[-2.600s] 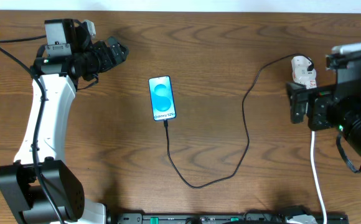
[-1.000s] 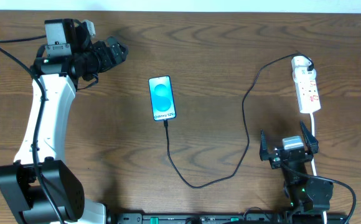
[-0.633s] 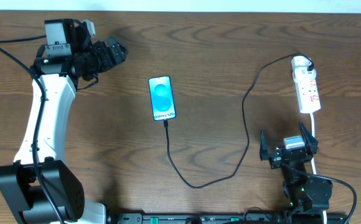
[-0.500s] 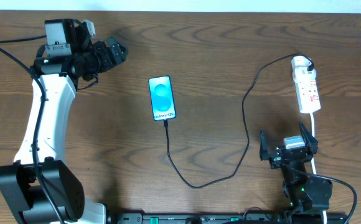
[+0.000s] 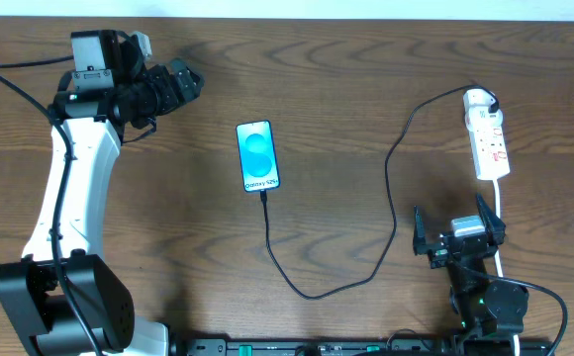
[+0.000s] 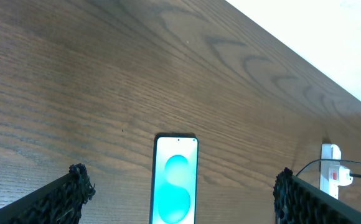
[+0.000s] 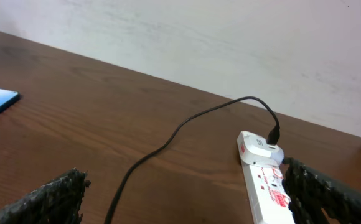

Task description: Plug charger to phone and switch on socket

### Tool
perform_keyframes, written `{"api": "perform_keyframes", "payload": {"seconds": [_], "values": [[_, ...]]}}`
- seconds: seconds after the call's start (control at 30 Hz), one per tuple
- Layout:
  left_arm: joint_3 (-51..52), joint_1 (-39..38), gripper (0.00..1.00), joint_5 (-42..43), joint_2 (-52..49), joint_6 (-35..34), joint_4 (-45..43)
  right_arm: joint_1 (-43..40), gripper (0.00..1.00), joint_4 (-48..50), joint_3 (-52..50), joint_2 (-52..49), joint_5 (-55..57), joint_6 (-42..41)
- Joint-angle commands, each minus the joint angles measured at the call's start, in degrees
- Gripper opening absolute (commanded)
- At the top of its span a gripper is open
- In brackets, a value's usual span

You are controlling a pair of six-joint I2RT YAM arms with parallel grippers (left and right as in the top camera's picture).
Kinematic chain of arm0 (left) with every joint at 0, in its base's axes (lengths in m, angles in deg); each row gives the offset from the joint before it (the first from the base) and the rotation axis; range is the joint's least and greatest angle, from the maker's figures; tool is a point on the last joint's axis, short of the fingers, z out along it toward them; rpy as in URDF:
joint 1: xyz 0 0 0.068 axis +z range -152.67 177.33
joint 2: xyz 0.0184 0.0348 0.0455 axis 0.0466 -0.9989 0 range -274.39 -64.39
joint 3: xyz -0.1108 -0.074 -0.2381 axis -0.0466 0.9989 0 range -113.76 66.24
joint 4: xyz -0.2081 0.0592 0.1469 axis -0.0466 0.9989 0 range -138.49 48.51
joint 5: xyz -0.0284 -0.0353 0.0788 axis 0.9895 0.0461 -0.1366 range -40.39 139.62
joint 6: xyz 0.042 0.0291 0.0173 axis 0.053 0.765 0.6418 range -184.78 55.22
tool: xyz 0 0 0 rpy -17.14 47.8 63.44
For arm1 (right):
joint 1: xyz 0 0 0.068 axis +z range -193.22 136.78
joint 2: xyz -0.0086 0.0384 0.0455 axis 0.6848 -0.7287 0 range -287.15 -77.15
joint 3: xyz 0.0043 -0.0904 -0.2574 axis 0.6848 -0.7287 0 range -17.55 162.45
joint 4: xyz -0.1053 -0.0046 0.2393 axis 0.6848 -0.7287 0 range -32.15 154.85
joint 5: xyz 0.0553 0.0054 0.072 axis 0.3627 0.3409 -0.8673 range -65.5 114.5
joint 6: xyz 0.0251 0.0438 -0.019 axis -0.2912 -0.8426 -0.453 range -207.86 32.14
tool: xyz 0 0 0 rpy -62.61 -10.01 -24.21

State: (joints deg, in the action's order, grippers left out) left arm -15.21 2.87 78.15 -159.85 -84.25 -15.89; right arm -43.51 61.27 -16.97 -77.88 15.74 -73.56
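Note:
The phone [image 5: 258, 156] lies flat mid-table, its cyan screen lit; it also shows between my left fingers [image 6: 175, 186]. The charger [image 5: 394, 168], a thin black cable, meets the phone's lower edge, loops toward the front and rises to a white adapter [image 5: 479, 99] on the socket [image 5: 492, 146]. In the right wrist view the socket [image 7: 269, 190] shows red markings, with the cable [image 7: 187, 127] arching to it. My left gripper [image 5: 184, 79] [image 6: 180, 176] hovers open, well left of the phone. My right gripper [image 5: 457, 229] [image 7: 183, 177] is open, just in front of the socket and apart from it.
The socket's thick white cord [image 5: 502, 252] runs past my right gripper to the front edge. A black rail [image 5: 346, 347] lines the front of the table. The white left arm [image 5: 64, 188] stretches along the left side. A pale wall [image 7: 230, 43] backs the table.
My right arm has drawn back from over the socket to the front of the table. Over the last second nothing has moved. The left arm is unchanged.

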Motion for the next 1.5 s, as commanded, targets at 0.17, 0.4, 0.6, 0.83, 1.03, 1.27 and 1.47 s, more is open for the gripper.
{"api": "perform_keyframes", "payload": {"seconds": [0.17, 0.4, 0.6, 0.83, 1.03, 1.27, 1.47], "values": [[-0.2, 0.7, 0.95, -3.1, 0.5, 0.7, -0.1, 0.4, 0.99, 0.0, -0.3, 0.4, 0.2, -0.8], [3.0, -0.7, 0.95, -7.1, 7.3, 12.5, -0.6, 0.4, 0.99, 0.0, -0.3, 0.4, 0.2, -0.8], [12.2, -0.9, 0.96, -9.2, 18.2, 15.5, -5.9, 0.4, 0.99, 0.0, -0.3, 0.4, 0.2, -0.8], [28.2, -0.9, 0.95, -12.4, 33.3, 15.8, -16.0, 0.4, 0.99, 0.0, -0.3, 0.4, 0.2, -0.8], [44.3, -0.9, 0.95, -13.2, 49.4, 18.1, -24.2, 0.4, 0.99, 0.0, -0.3, 0.4, 0.2, -0.8], [60.3, -0.9, 0.95, -15.2, 69.0, 19.9, -29.4, 0.4, 0.99, 0.0, -0.3, 0.4, 0.2, -0.8], [69.0, -0.9, 0.95, -17.3, 79.5, 19.9, -31.9, 0.4, 0.99, 0.0, -0.3, 0.4, 0.2, -0.8]]}}
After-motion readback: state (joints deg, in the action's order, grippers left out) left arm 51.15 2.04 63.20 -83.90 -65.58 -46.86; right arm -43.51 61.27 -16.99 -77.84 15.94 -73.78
